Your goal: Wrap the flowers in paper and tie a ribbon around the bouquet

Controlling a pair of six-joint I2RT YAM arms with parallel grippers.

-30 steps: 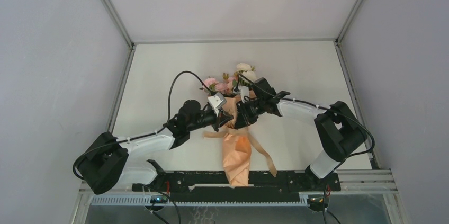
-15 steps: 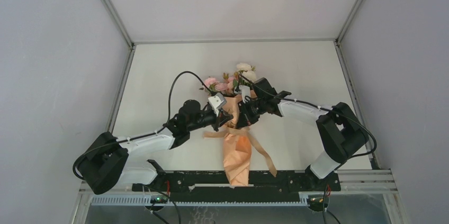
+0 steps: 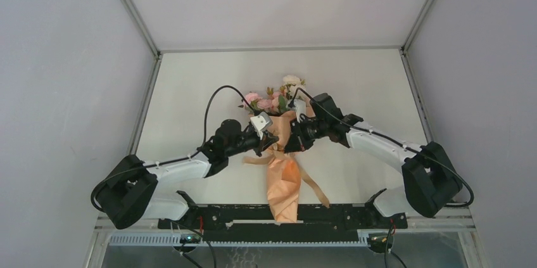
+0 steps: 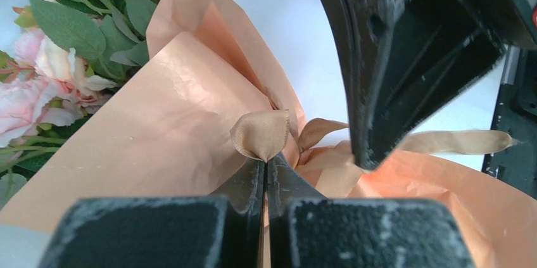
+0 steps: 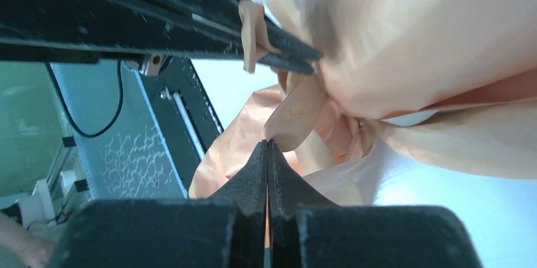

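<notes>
Tying the ribbon [image 4: 261, 134]: left gripper [image 4: 266, 165] and right gripper [image 5: 267, 149] each clamp a ribbon loop at the waist of the bouquet [image 3: 283, 182], lying centrally with blooms far; next, probably, letting go with the right while the left keeps hold.

Showing crinkled, matt orange-tan paper [image 4: 158, 135]. Catching a faint satin sheen on the cloth ribbon [image 4: 261, 134] in front of the paper. Looking fabric-soft and matt on the flowers [image 4: 38, 84] beside the paper. Appearing as grainy, matt black plastic on the left gripper [image 4: 266, 165] below the paper.
</notes>
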